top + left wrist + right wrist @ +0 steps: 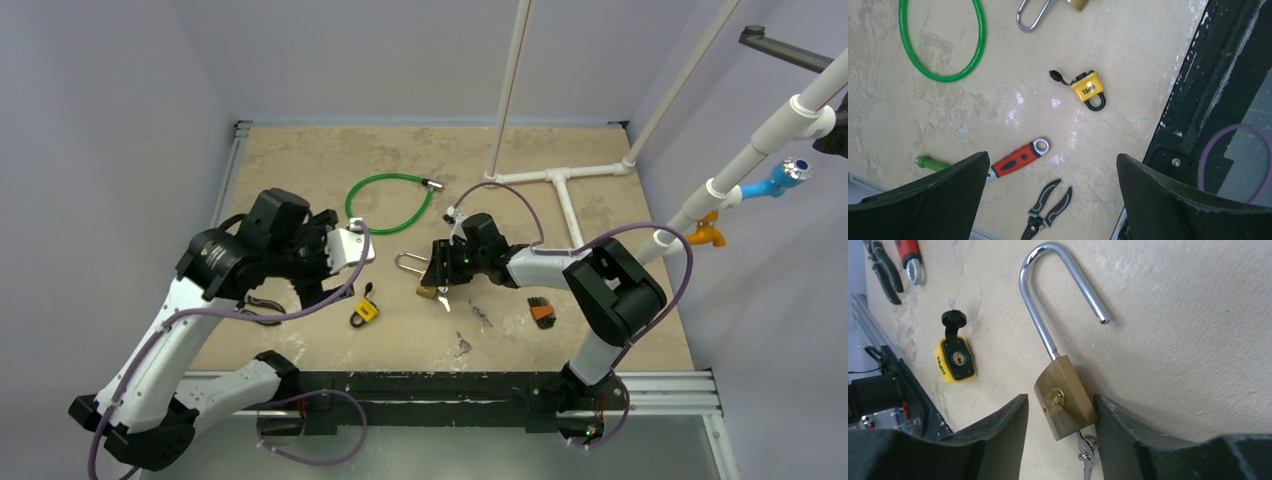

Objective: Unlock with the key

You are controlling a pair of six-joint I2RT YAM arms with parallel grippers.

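A brass padlock (1065,397) lies on the table with its long steel shackle (1048,300) swung out, the free end clear of the body. A key (1057,399) sits in its keyhole, and spare keys (1087,455) hang below on a ring. My right gripper (1060,440) is open around the lock body, with a gap on the left side and the right finger (1128,430) close against the lock. From above, the padlock (430,290) lies under the right gripper (440,275). My left gripper (345,250) hovers wide open and empty, left of the lock.
A yellow padlock (1089,89) with a black cap lies near the front. A green cable loop (390,200) lies behind. A red wrench (1015,159) and black pliers (1048,207) lie under the left arm. Loose keys (480,315) and an orange-black tool (542,312) lie front right. White pipes (555,178) stand at the back right.
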